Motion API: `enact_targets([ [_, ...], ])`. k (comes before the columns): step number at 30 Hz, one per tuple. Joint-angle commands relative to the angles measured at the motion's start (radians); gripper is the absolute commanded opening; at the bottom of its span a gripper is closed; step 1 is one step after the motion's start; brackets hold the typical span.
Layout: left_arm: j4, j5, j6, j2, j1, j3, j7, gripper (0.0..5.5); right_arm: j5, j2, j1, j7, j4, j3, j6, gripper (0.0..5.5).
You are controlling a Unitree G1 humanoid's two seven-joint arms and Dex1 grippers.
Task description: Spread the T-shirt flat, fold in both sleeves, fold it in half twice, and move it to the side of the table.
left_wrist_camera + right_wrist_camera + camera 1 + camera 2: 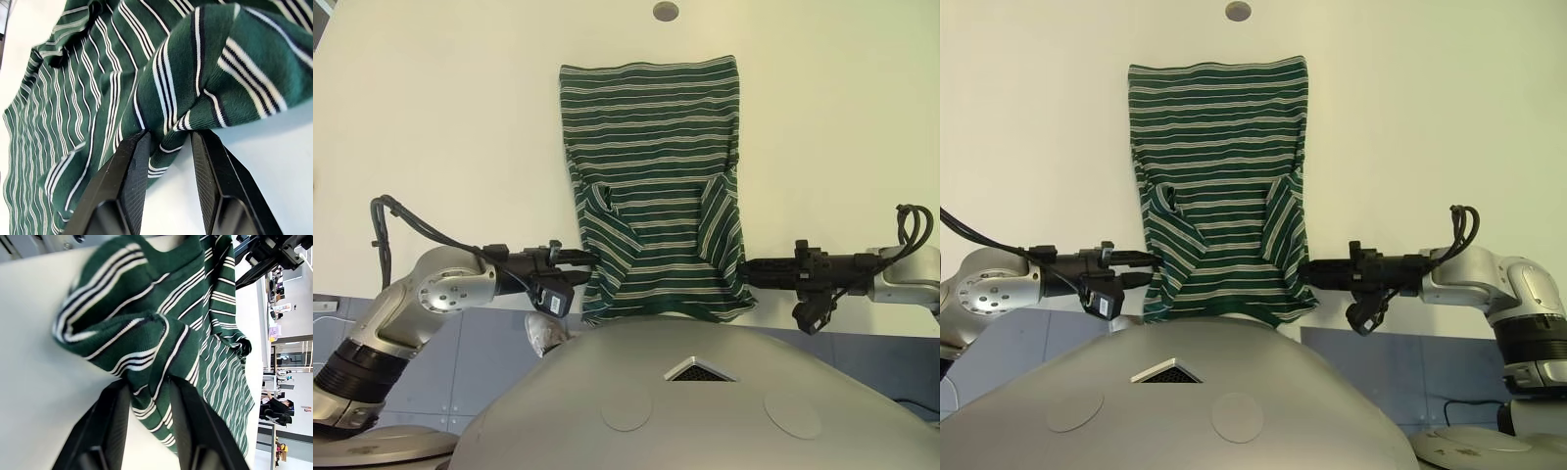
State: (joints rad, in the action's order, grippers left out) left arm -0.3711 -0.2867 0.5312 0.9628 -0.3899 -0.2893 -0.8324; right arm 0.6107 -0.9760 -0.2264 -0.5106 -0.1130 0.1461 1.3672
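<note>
T-shirt (651, 186) lies flat on the bench (440, 117), stretching away from both end effectors, its sleeves already folded inward. The left end effector (587, 257) and right end effector (749, 266) each pinch a near corner. By my judgement, both half-folds and the move aside are not yet done.

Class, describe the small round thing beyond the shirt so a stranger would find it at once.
Start at the pale cream table. Follow the green striped T-shirt to its far edge; just beyond lies a small grey round disc. It alone is plain grey and circular.
</note>
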Motion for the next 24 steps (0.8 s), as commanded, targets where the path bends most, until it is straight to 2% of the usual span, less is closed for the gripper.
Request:
enact_targets([
  [1, -0.072, -0.027, -0.096, -0.004, 0.024, -0.055, -0.079, 1.46, -0.054, -0.038, 0.029, -0.043, 0.087, 0.062, -0.074, 1.36],
  [3, -0.138, 0.016, -0.169, 0.014, 0.051, -0.067, -0.142, 1.06, -0.187, -0.078, 0.012, -0.138, 0.189, 0.122, -0.258, 0.96],
  [5, -0.194, 0.069, -0.308, 0.047, 0.06, -0.06, -0.227, 0.61, -0.44, -0.16, -0.035, -0.308, 0.371, 0.178, -0.612, 0.47],
  [7, -0.237, 0.117, -0.458, 0.081, 0.046, -0.061, -0.309, 0.12, -0.623, -0.235, -0.054, -0.446, 0.493, 0.204, -0.873, 0.0],
  [9, -0.291, 0.2, -0.64, 0.082, 0.05, -0.062, -0.356, 0.03, -0.816, -0.294, -0.052, -0.547, 0.576, 0.205, -1.128, 0.0],
  [12, -0.338, 0.489, -1.018, -0.048, 0.16, 0.006, -0.317, 0.03, -1.11, -0.304, -0.032, -0.605, 0.608, 0.152, -1.442, 0.0],
  [14, -0.266, 0.674, -1.165, -0.138, 0.246, 0.117, -0.271, 0.03, -1.267, -0.238, 0.018, -0.606, 0.534, 0.102, -1.593, 0.0],
  [16, -0.084, 0.759, -1.191, -0.2, 0.329, 0.216, -0.249, 0.03, -1.37, -0.14, 0.112, -0.584, 0.398, 0.054, -1.72, 0.0],
  [17, -0.038, 0.777, -1.195, -0.211, 0.349, 0.234, -0.244, 0.03, -1.388, -0.114, 0.137, -0.581, 0.367, 0.039, -1.757, 0.0],
  [20, 0.284, 0.716, -1.143, -0.341, 0.541, 0.244, -0.109, 0.03, -1.409, 0.1, 0.37, -0.473, 0.091, 0.014, -1.907, 0.0],
  [24, 0.61, 0.649, -1.06, -0.479, 0.773, 0.237, 0.007, 0.03, -1.343, 0.313, 0.601, -0.343, -0.194, -0.021, -1.976, 0.0],
])
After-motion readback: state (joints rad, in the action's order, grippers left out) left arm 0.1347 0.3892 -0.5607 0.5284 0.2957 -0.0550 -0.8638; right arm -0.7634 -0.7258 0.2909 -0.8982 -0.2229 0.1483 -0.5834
